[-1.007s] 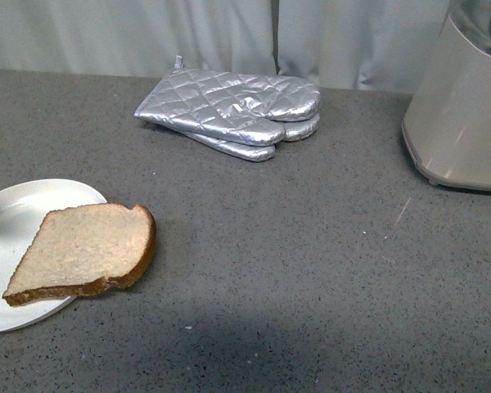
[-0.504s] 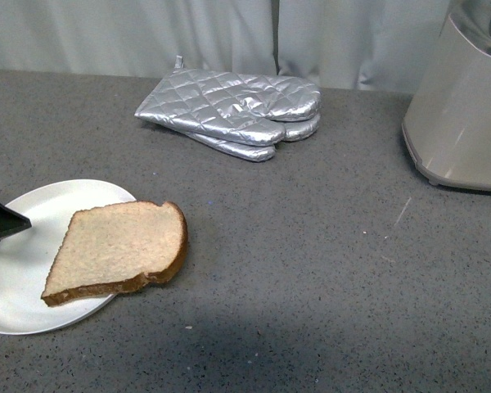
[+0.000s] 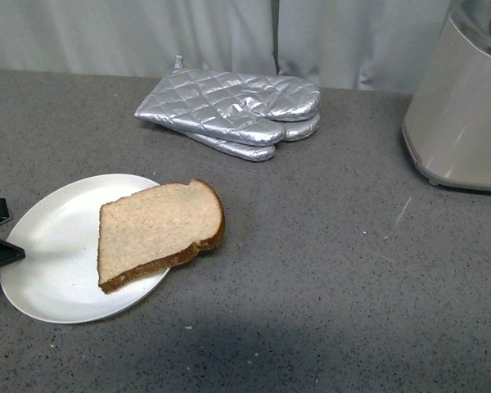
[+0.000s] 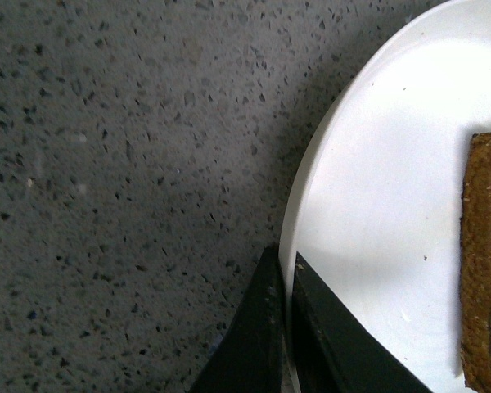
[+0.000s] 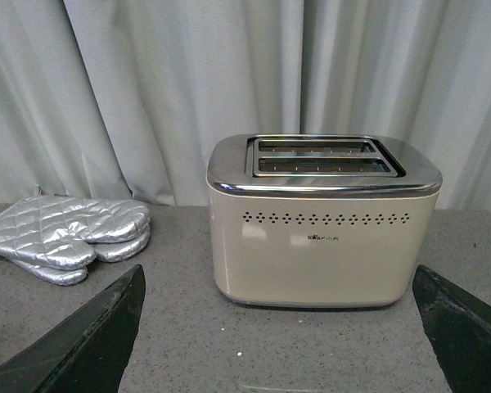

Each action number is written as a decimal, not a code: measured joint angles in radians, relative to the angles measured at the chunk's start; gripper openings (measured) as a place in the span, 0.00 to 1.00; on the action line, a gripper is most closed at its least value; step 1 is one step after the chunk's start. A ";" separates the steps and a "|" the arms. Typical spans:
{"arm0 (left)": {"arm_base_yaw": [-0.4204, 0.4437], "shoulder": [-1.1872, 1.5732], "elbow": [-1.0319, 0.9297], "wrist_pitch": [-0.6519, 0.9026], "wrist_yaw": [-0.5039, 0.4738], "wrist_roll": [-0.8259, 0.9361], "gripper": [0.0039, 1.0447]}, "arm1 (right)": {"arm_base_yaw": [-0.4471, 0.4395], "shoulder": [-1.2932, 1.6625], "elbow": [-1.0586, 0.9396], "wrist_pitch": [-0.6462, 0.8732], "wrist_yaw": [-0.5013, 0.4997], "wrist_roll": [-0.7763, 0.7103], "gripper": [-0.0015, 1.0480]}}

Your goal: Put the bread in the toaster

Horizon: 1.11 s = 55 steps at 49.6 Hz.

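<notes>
A slice of brown bread (image 3: 159, 230) lies on a white plate (image 3: 53, 270) at the front left of the grey counter, its far corner hanging over the plate's rim. My left gripper (image 3: 2, 250) is shut on the plate's left rim; in the left wrist view the gripper (image 4: 285, 274) pinches the rim (image 4: 311, 196) and the bread's crust (image 4: 483, 262) shows at the edge. The beige toaster (image 3: 462, 106) stands at the far right. In the right wrist view the toaster (image 5: 323, 237) sits ahead of my open, empty right gripper (image 5: 278, 327), its two slots empty.
A pair of quilted silver oven mitts (image 3: 233, 110) lies at the back middle, also seen in the right wrist view (image 5: 65, 237). A pale curtain (image 3: 229, 33) hangs behind the counter. Bare grey counter (image 3: 335, 270) lies between the plate and the toaster.
The plate with the bread has slid to the right across the counter, held by my left gripper. The bread has turned a little on the plate. The toaster and mitts have not moved.
</notes>
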 joint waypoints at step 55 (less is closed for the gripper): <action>-0.848 0.172 0.391 -0.016 -0.276 -0.650 0.03 | 0.000 0.000 0.000 0.000 0.000 0.000 0.91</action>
